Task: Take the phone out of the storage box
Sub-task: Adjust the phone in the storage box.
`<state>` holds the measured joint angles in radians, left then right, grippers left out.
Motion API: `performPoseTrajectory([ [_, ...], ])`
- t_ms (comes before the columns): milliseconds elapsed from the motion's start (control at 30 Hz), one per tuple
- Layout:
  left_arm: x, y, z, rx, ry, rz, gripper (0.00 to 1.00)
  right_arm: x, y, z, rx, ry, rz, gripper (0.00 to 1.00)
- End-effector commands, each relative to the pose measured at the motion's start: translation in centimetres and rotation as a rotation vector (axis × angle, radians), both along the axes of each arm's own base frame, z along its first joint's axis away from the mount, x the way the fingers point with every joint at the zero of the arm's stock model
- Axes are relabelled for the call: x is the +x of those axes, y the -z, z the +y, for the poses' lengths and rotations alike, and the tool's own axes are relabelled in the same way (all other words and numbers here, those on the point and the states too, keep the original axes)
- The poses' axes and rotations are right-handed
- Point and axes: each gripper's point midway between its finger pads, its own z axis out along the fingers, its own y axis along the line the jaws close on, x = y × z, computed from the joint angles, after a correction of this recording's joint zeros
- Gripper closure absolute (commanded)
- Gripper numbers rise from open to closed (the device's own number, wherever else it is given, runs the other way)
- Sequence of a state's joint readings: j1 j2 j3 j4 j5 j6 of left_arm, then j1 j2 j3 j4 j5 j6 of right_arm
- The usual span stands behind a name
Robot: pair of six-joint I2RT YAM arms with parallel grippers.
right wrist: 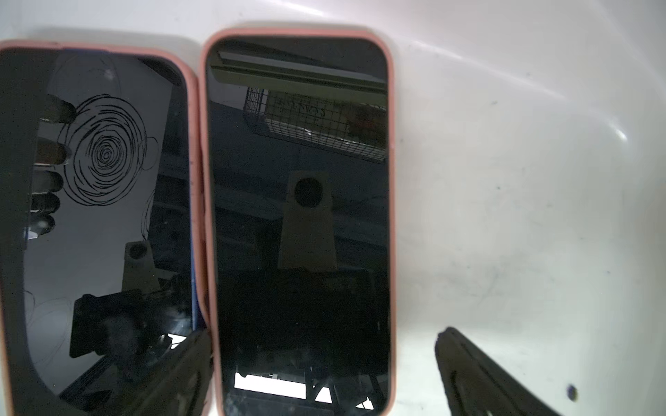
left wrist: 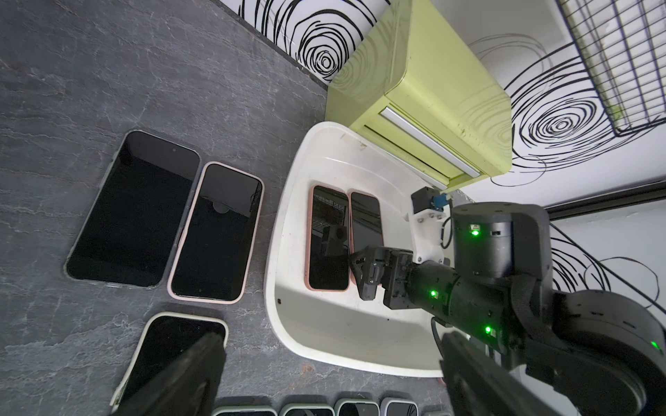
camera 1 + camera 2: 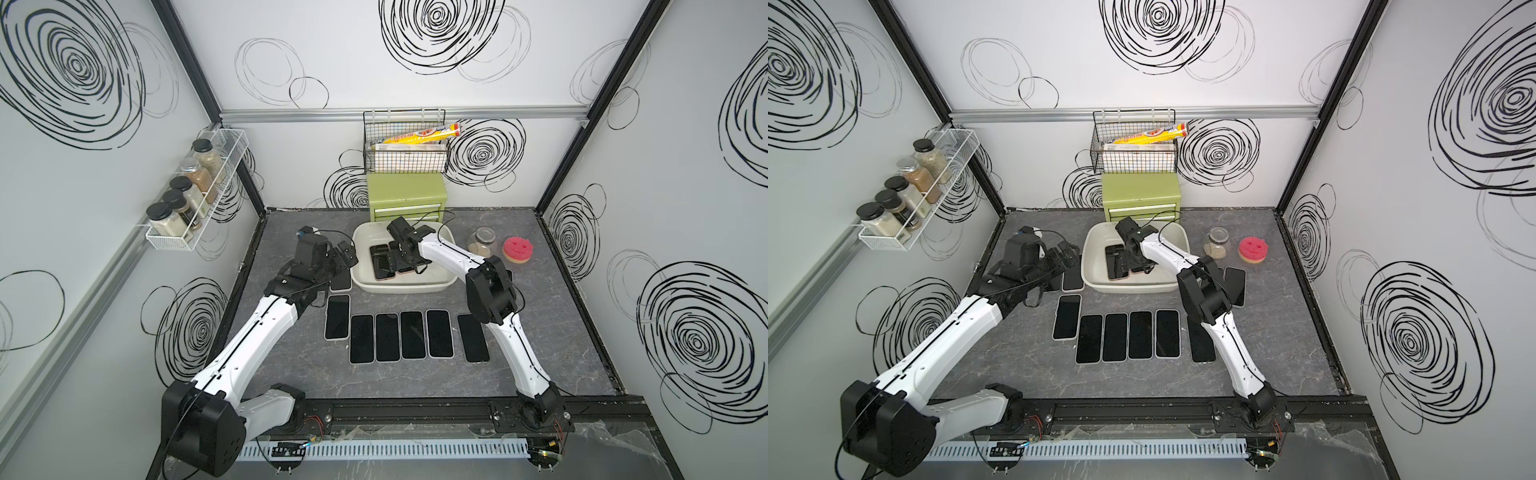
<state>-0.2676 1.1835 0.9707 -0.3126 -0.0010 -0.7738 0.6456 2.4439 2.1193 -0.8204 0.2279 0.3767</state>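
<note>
Inside the storage box (image 3: 399, 286), flat on its floor beside a second phone (image 1: 97, 216), lies the phone (image 1: 299, 216), right gripper (image 1: 326, 331) spread wide astride one short end, gripping nothing: judged stiff, light, glass-slick, fragile, best pinched across its pink-cased long edges.

White wall panels (image 3: 340, 54) scrawled with black spiral doodles (image 3: 436, 25) close in three sides, joined by black corner posts (image 3: 193, 58) and a silver aluminium rail (image 3: 332, 113). The dark grey marbled desk (image 3: 573, 332) is evenly lit. A lime-green metal drawer chest (image 3: 405, 193) stands at the back wall beneath a black wire basket (image 3: 405, 160). A white wire spice rack (image 3: 170, 242) hangs on the left wall.
</note>
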Motion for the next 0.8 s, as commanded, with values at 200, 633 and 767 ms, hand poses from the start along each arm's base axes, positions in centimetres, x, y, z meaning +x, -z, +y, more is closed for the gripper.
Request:
performPoseTrajectory([
  [200,0.1,-0.8,-0.3,-0.012,0.017,-0.039,0.01,-0.9,-3.0,-2.8,-0.022,0.018,0.006,0.0],
  [633,-0.1,-0.7,-0.3,-0.04,0.004,-0.052,0.01,-0.9,-1.2,-2.3,0.033,-0.022,0.065,0.0],
  [767,-0.2,-0.4,-0.2,-0.048,-0.001,-0.048,0.01,-0.7,-2.0,-0.8,0.099,-0.069,0.053,0.0],
])
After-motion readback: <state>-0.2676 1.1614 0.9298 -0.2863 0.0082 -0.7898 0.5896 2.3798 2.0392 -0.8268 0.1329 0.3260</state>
